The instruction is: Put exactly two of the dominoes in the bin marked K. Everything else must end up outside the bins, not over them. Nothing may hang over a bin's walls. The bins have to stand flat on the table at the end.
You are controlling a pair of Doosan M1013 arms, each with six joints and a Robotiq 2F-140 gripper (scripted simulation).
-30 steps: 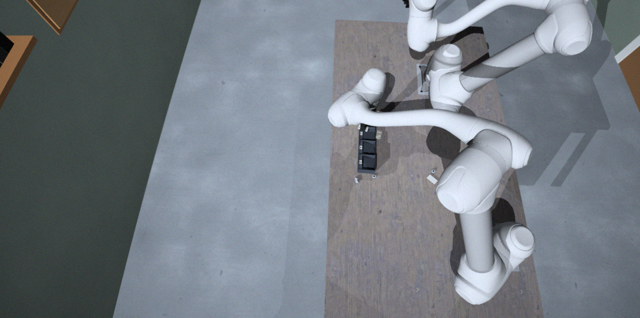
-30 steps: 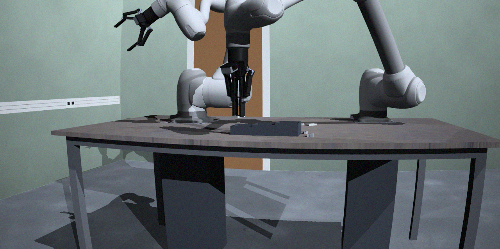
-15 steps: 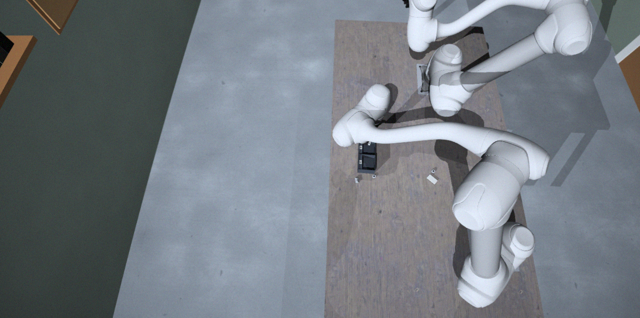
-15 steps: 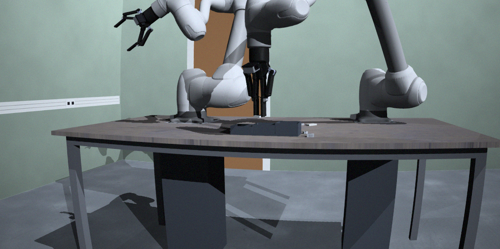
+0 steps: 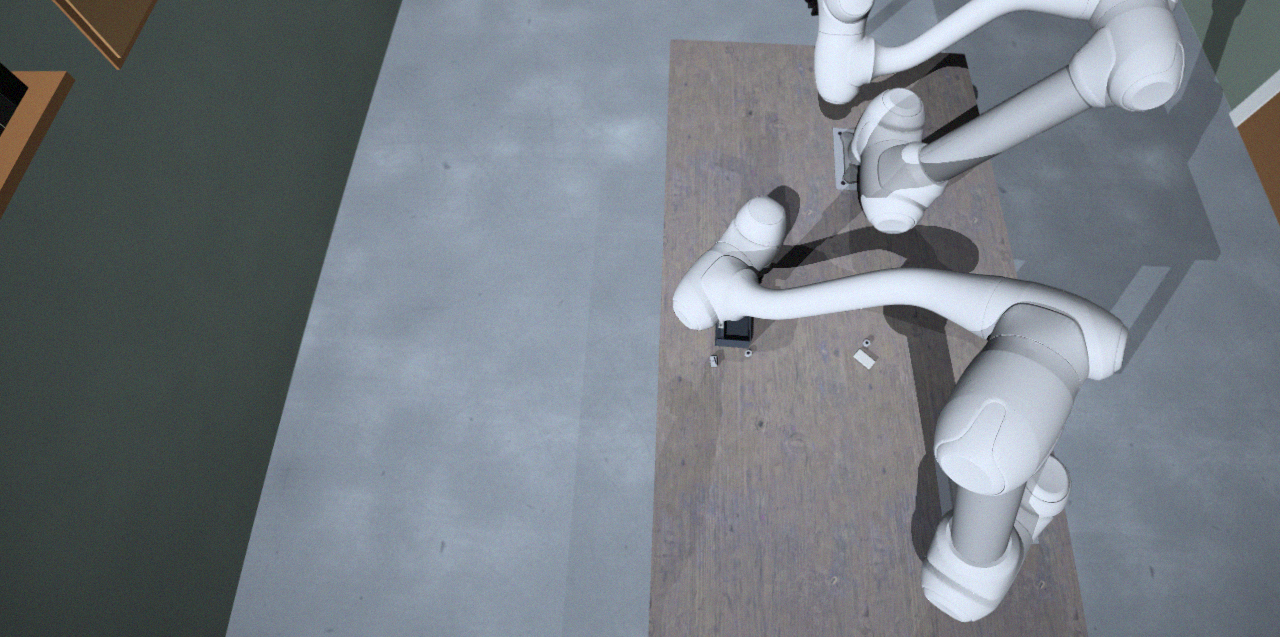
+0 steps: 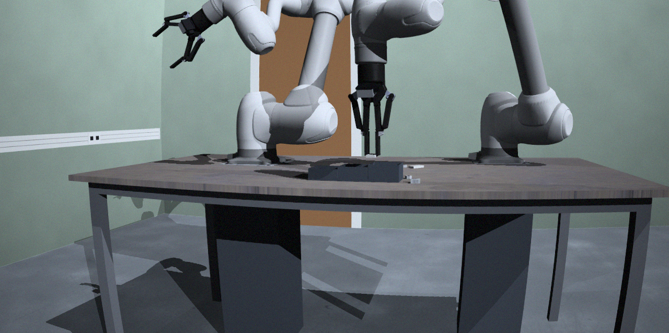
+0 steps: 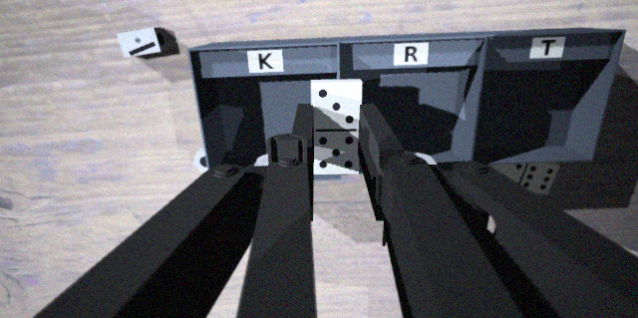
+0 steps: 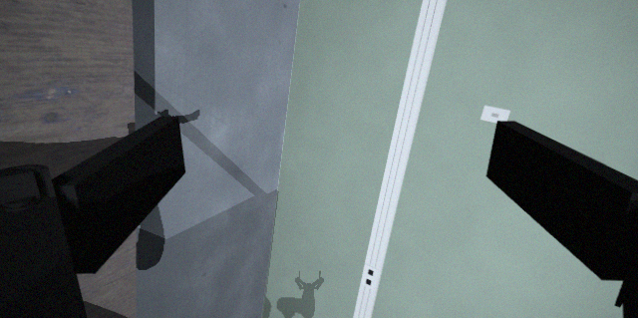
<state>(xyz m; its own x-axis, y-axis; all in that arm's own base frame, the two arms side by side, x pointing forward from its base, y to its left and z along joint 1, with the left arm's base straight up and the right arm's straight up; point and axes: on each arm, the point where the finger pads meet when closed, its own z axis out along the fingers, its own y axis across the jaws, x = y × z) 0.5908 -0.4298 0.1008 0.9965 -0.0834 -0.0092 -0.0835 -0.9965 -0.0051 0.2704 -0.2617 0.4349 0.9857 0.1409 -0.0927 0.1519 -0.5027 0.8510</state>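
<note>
A weathered wooden table [image 5: 760,472] [image 6: 538,185] stands on a grey floor; from the top, the left arm's wrist covers part of the dark bin block [image 5: 733,342] [image 6: 355,172] [image 7: 414,39].

In the exterior view, the left gripper [image 6: 372,144] [image 7: 335,128], the nearer one, points down above the block.

The left wrist view shows it gripping a white, black-pipped domino [image 7: 336,126], long axis parallel to the K–R divider and overhead of it; bin K [image 7: 294,109] lies toward the single-pip domino [image 7: 139,43].

In the right wrist view, the right gripper [image 8: 337,147] gapes wide, empty.
</note>
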